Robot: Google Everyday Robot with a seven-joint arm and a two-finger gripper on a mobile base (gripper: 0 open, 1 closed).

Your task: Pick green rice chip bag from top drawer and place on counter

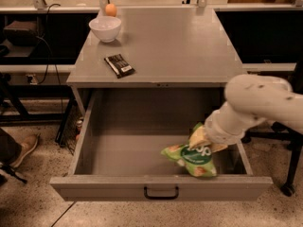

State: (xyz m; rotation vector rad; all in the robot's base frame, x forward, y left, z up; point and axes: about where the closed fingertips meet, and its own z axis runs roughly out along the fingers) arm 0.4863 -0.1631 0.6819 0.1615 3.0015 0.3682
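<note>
The green rice chip bag (pixel 193 158) hangs crumpled inside the open top drawer (pixel 161 187), at its right front, with its dark green logo facing me. My gripper (pixel 200 139) reaches down from the right into the drawer. It is shut on the bag's upper edge and holds it near the drawer's right wall. The white arm (pixel 255 103) crosses above the drawer's right side. The counter (pixel 175 41) is the grey top just behind the drawer.
On the counter's left stand a white bowl (pixel 105 28), an orange ball (pixel 111 9) behind it, and a small black wrapper (pixel 119 65). A shoe (pixel 22 148) is on the floor at left. A black stand leg (pixel 289 174) is at right.
</note>
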